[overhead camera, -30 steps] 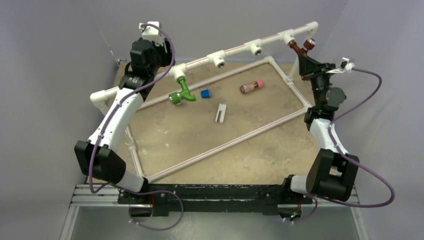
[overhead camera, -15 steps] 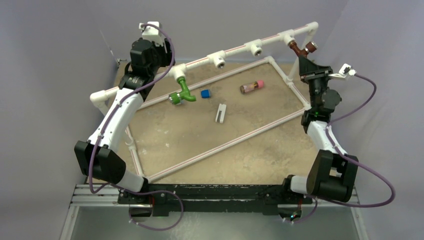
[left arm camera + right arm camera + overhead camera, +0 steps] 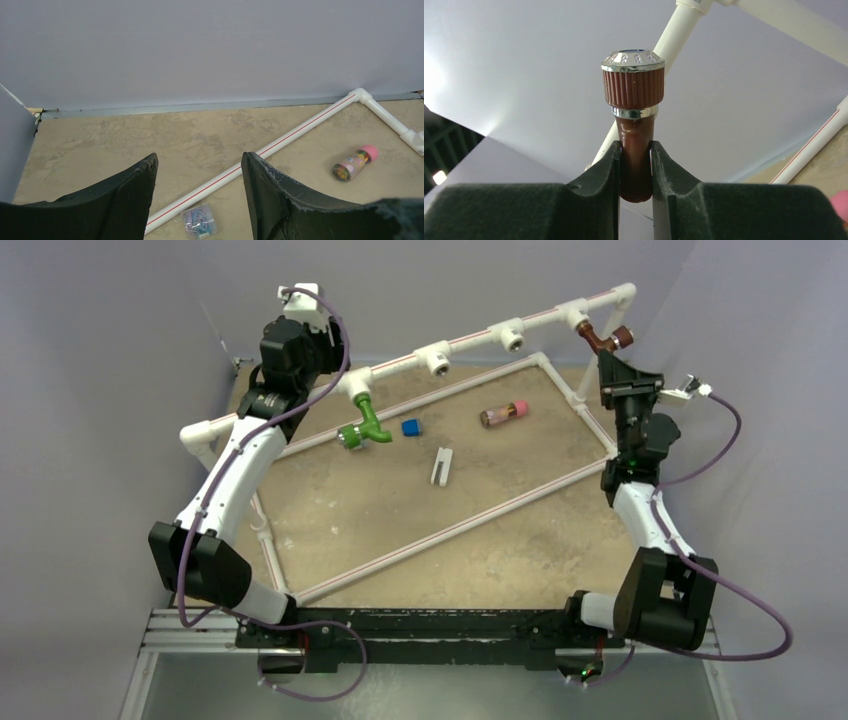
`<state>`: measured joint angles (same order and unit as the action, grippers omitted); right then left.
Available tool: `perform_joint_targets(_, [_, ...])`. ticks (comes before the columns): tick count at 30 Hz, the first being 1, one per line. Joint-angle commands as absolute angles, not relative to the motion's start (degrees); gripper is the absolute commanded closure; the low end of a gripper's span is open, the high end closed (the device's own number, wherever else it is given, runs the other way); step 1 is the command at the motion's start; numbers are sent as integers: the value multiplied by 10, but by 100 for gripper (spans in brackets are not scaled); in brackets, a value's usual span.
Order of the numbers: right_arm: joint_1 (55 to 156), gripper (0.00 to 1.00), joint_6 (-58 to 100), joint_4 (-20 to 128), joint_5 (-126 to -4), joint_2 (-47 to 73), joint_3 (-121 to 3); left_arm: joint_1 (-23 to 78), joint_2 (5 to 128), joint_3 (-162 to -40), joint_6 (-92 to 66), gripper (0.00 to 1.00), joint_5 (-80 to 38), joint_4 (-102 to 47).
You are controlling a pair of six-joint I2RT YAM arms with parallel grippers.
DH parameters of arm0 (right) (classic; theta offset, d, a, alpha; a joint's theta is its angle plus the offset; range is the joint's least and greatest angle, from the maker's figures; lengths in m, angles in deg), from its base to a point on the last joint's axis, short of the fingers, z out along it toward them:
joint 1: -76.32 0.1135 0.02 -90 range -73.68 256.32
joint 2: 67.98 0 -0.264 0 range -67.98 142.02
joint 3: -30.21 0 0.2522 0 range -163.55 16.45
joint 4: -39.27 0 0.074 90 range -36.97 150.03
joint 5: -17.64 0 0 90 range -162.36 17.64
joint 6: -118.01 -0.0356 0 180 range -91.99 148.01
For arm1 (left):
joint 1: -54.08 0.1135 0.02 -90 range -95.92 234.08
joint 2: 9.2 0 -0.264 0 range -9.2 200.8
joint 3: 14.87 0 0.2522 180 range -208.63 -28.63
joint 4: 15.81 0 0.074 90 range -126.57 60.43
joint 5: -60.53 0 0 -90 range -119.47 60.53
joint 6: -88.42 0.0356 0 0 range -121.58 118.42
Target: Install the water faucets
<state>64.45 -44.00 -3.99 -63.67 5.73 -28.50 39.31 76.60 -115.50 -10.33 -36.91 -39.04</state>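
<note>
The bright green faucet [image 3: 361, 427] hangs from a white tee [image 3: 355, 387] on the raised pipe, spout down and right, with no gripper touching it. The reddish-brown faucet [image 3: 634, 100] is clamped by its stem between the fingers of my right gripper [image 3: 634, 150], its ribbed round cap pointing away from the fingers. From above, this faucet [image 3: 603, 340] is held up beside the pipe's far right corner tee [image 3: 575, 312]. My left gripper [image 3: 199, 162] stands open and empty by the left end of the raised pipe, facing the back wall.
On the sandy board lie a small blue box of clips [image 3: 410, 427], a brownish cylinder with a pink cap [image 3: 503, 413] and a white clip piece [image 3: 441, 465]. Two more tees [image 3: 436, 361] [image 3: 511, 337] sit on the raised pipe. A low pipe frame [image 3: 450, 530] borders the board.
The right wrist has turned and its arm swung slightly, so the brown faucet's cap now points more to the right. The left arm has not moved.
</note>
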Motion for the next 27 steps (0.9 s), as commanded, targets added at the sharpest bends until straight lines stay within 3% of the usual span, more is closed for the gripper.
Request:
perform_joint_targets(1, [644,100,-503,47,-630,53,-318,398,759,-1137,-97,39,-356,-411])
perform_joint_targets(27, [643,100,-700,124,-530,36,-357,398,757,-1135,-97,39,-350,-412])
